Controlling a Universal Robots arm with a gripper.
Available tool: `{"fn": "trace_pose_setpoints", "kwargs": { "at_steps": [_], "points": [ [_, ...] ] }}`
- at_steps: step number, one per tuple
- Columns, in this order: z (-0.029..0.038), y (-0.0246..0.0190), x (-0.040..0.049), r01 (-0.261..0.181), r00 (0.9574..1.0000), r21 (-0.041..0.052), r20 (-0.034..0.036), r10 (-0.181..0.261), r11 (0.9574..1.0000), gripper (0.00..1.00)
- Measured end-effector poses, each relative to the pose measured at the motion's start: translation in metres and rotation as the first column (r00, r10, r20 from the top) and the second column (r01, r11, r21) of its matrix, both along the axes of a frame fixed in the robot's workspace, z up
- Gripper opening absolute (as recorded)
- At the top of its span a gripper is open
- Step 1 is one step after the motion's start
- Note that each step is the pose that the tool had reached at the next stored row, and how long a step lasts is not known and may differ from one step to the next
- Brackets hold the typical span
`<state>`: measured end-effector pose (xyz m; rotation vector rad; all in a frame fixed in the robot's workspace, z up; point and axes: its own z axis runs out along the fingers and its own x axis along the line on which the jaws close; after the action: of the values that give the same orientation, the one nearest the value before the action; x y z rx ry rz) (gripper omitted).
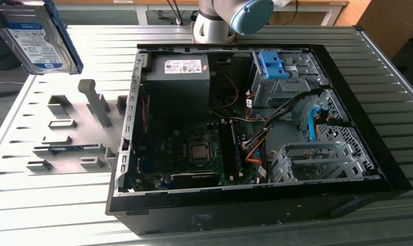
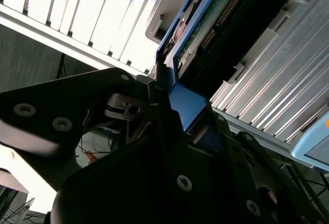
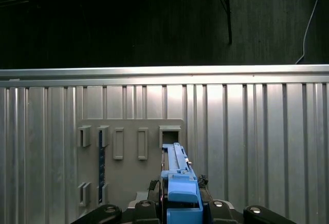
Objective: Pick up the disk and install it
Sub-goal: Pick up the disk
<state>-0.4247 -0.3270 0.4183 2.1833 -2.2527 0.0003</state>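
Observation:
The disk (image 1: pixel 35 38), silver with a white-and-blue label and a blue carrier frame, hangs high above the table at the exterior view's left, over the grey holder plate (image 1: pixel 69 133). In the first wrist view the disk (image 3: pixel 178 175) stands on edge, and my gripper (image 3: pixel 180 208) is shut on its blue carrier. The second wrist view shows the disk's green circuit-board side (image 2: pixel 208 21), with the black fingers (image 2: pixel 159 93) clamped on the blue frame.
An open black computer case (image 1: pixel 370 154) lies on the slatted metal table (image 1: pixel 56 210). It holds a drive bay with a blue carrier (image 1: pixel 273 65), an empty metal cage (image 1: pixel 316 159), cables and a motherboard. The holder plate (image 3: pixel 128 152) has several upright slots.

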Motion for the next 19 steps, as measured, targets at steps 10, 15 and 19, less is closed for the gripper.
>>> {"fn": "trace_pose_setpoints", "kwargs": {
  "at_steps": [10,15,19],
  "points": [
    [0.0027,0.0000,0.0000,0.000,1.0000,0.0000,-0.0001,0.000,1.0000,0.36],
    [0.0044,0.0000,0.0000,0.000,1.0000,0.0000,-0.0001,0.000,1.0000,0.36],
    [0.0058,0.0000,0.0000,0.000,1.0000,0.0000,0.0000,0.000,1.0000,0.36]
  ]
}}
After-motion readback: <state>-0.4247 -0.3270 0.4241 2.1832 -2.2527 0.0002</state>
